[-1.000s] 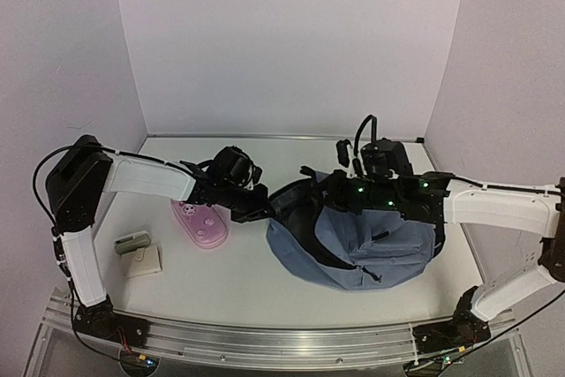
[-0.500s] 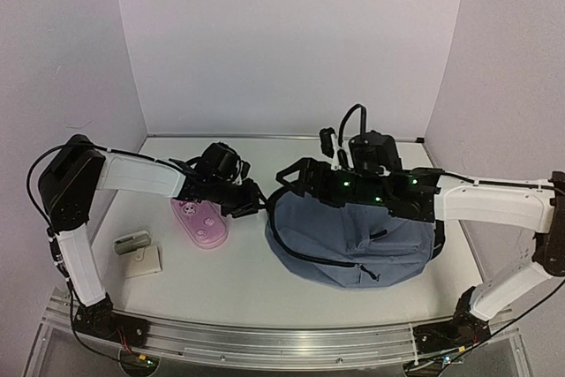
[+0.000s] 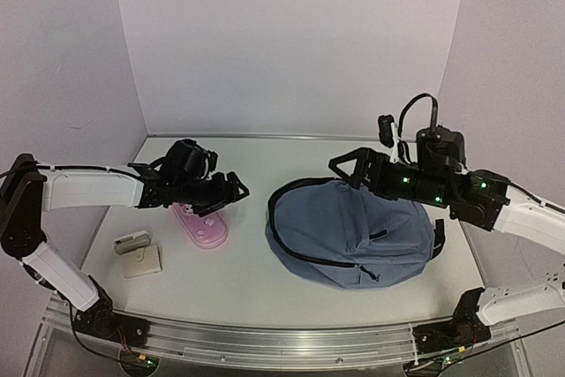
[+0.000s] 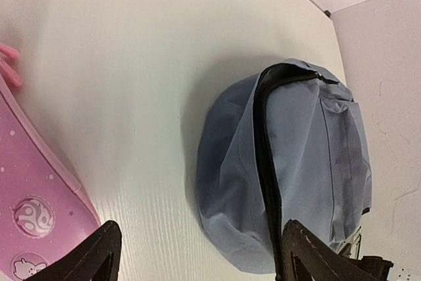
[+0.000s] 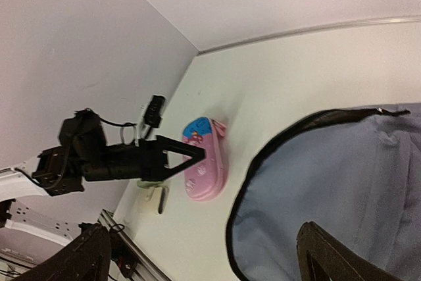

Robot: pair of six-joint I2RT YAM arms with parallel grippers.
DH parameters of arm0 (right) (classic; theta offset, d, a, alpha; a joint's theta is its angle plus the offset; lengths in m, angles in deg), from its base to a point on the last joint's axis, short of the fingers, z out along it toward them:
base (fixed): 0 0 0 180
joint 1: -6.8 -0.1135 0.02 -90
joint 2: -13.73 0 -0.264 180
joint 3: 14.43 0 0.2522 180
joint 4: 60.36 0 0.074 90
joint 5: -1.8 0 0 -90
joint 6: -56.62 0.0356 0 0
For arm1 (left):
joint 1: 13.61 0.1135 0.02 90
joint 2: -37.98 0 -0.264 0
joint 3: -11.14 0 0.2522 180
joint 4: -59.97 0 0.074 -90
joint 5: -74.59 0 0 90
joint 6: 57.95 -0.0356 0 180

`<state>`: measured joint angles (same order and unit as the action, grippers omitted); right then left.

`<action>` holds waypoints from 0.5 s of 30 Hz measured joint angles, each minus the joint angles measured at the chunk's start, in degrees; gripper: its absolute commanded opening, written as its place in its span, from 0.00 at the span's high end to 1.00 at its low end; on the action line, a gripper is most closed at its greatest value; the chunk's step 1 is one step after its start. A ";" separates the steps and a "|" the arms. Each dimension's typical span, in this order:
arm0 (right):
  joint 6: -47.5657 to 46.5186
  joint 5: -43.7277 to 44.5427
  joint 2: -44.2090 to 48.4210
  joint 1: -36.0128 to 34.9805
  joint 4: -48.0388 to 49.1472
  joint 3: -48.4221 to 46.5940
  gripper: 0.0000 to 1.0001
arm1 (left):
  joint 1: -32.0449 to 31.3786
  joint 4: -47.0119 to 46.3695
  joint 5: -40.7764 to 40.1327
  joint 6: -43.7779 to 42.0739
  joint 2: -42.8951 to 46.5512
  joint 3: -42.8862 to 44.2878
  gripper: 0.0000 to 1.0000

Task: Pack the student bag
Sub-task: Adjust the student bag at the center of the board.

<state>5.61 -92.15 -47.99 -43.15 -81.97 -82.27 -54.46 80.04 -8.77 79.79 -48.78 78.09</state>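
The student bag (image 3: 353, 236) is a slate-blue backpack lying flat at centre right, its black zipper band curving round its left and far edge. My left gripper (image 3: 223, 194) hovers open to the left of it, over the pink pencil case (image 3: 201, 225), holding nothing. My right gripper (image 3: 347, 168) hangs open high above the bag, also empty. In the left wrist view the bag (image 4: 296, 162) lies ahead between wide-apart fingers (image 4: 99, 258). The right wrist view shows the bag (image 5: 342, 189), the pencil case (image 5: 205, 159) and the left gripper (image 5: 191, 153).
A small grey-green item (image 3: 132, 241) and a cream flat item (image 3: 144, 260) lie near the left front of the table. The white walls close in at the back and both sides. The aluminium rail (image 3: 265, 342) runs along the near edge.
Both grippers opened and let go of the bag's rim, then drew back, the left one leftward and the right one rightward and up. The bag's mouth has dropped flat.
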 measured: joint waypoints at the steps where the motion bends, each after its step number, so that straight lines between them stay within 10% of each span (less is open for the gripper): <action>1: -0.15 -0.85 -0.10 0.71 -0.76 1.10 0.11 | -0.07 -0.26 0.56 0.20 0.06 -0.51 0.14; 15: 4.88 -7.80 4.23 0.46 -16.50 12.09 0.28 | -5.18 -5.99 8.98 1.63 -6.54 0.44 0.13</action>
<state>10.50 -99.95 -43.76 -42.69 -98.47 -70.18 -59.63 74.05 0.21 81.42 -55.31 78.53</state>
